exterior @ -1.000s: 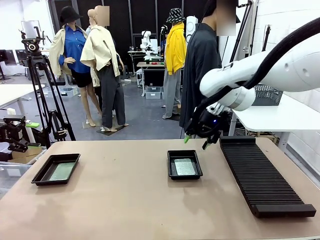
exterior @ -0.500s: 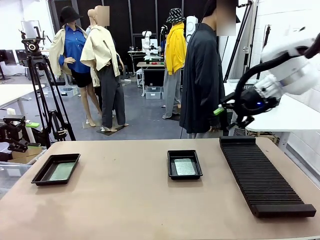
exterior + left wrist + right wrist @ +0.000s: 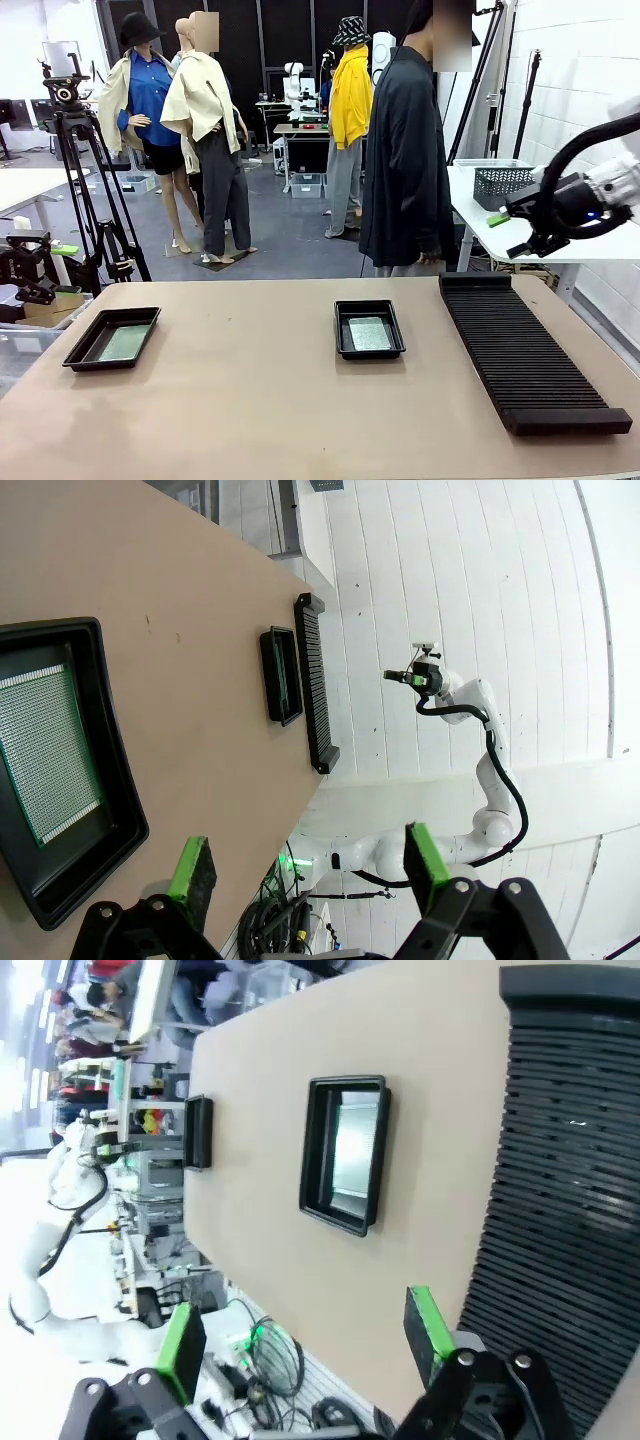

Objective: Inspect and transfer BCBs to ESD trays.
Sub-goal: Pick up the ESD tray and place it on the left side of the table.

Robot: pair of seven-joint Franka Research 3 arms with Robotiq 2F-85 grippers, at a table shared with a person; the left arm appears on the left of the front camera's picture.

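Note:
Two black ESD trays lie on the tan table, each with a green BCB flat on its floor. The left tray [image 3: 76, 358] holds one BCB [image 3: 125, 343], and the middle tray [image 3: 341, 330] holds another BCB [image 3: 369, 333]. My right gripper [image 3: 510, 235] hangs open and empty, high above the table's far right, beyond the rack. Its wrist view looks down on the middle tray [image 3: 312, 1150] and its BCB [image 3: 355, 1145] between open fingers [image 3: 300, 1335]. My left gripper [image 3: 308, 865] is open and empty beside the left tray [image 3: 118, 750] with its BCB [image 3: 45, 750].
A long black ribbed rack [image 3: 525, 350] runs along the table's right side. A person in black [image 3: 405, 150] stands at the far edge. A tripod [image 3: 85, 170] is off the left corner and a white side table with a mesh basket [image 3: 500, 185] is at the right.
My right arm has swung up and to the right, from just above the middle tray's far corner to beyond the rack. Trays and boards have not moved.

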